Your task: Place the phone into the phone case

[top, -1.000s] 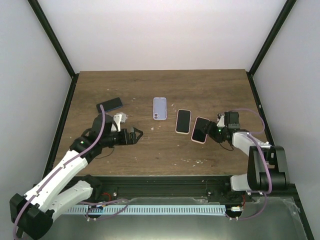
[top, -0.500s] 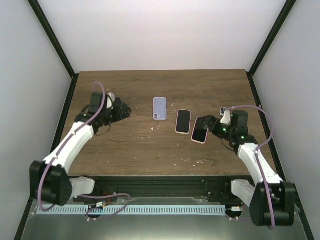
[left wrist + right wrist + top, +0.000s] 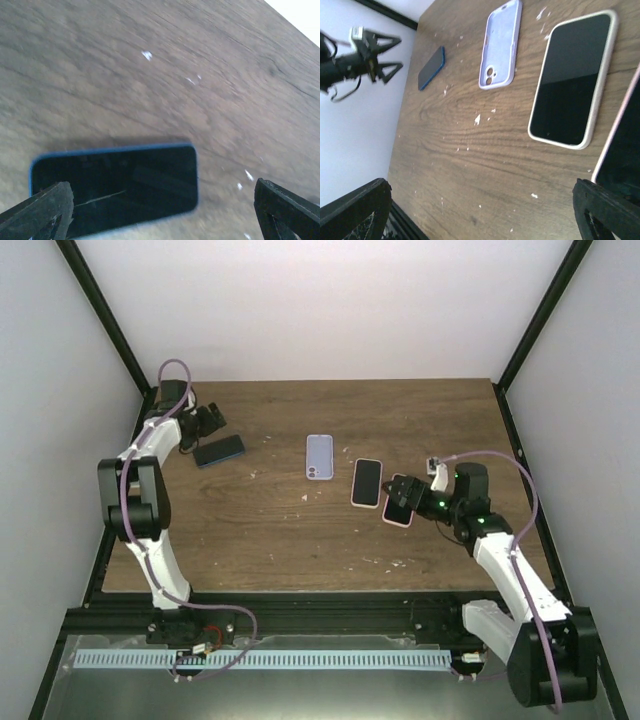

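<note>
Nearest, right side: right gripper [image 3: 480,197] spread wide, clamping nothing. Pink-edged phone [image 3: 622,145] flat on the bench [image 3: 300,540], screen up, just beside one finger. Only a sliver of it in the right wrist view; more of it in the top view.

Just beyond, close alongside: cream-edged phone [image 3: 572,80], screen up and dark.

Farther and to the left: lilac phone case [image 3: 501,45], empty, flat, apart from every phone. Camera cutout plain in the right wrist view, barely a dot from above.

Far left: blue-edged phone [image 3: 115,190], screen up. Faint pale line across the glass in the left wrist view only.

Beyond it, near the far left corner: left gripper [image 3: 392,54], released, fingers wide, raised off the bench. Height clear from the right wrist view, not from above.

All over the bench, white flecks [image 3: 477,118].

Count: three phones, one case, two arms.
</note>
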{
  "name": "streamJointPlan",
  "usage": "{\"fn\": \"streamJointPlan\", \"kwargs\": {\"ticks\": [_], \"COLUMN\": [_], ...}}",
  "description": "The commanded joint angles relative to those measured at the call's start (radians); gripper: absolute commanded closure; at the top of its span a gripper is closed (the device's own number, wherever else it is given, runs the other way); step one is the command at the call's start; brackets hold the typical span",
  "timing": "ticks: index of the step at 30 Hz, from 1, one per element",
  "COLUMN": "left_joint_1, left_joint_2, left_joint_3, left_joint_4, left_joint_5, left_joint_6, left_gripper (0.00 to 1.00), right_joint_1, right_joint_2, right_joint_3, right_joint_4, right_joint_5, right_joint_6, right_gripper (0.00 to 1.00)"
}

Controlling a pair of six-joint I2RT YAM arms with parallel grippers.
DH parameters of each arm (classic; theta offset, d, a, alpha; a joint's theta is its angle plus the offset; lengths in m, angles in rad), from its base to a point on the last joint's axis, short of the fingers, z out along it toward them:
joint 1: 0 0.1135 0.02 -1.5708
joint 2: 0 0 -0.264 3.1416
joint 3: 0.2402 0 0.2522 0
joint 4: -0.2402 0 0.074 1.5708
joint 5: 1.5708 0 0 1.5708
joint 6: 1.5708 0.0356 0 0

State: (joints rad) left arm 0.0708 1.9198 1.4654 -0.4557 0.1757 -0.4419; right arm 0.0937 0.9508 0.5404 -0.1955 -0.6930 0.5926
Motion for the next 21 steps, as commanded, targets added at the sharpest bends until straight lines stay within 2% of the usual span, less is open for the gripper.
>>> {"fn": "streamJointPlan", "kwargs": {"ticks": [1,6,8,10,13,17,21], "left_joint_1": [0.019,0.031,0.036,0.042,0.047,0.05,0.049], "left_joint_2": [0.135,0.277,0.316,0.352,0.414,0.441,0.44], "left_joint_3": [0.171,0.343,0.399,0.433,0.498,0.501,0.478], "left_joint_4": [-0.045,-0.109,-0.113,-0.105,-0.136,-0.14,-0.167], "left_joint_5": [-0.022,-0.041,-0.047,-0.052,-0.062,-0.014,-0.031], "left_joint_6": [0.062,0.119,0.139,0.156,0.167,0.155,0.138], "left_gripper": [0.0,0.01,0.01,0.01,0.01,0.01,0.01], "right_joint_1": [0.098,0.221,0.262,0.286,0.31,0.342,0.346], "right_joint_2": [0.029,0.123,0.168,0.231,0.353,0.513,0.668], "right_joint_3": [0.038,0.1,0.123,0.154,0.224,0.343,0.463], "right_joint_4": [0.006,0.028,0.063,0.083,0.098,0.089,0.071], "right_joint_5": [0.037,0.147,0.181,0.215,0.248,0.369,0.46], "right_joint_6": [0.025,0.036,0.04,0.039,0.019,-0.02,-0.047], "right_gripper": [0.0,0.0,0.04,0.15,0.2,0.47,0.6]}}
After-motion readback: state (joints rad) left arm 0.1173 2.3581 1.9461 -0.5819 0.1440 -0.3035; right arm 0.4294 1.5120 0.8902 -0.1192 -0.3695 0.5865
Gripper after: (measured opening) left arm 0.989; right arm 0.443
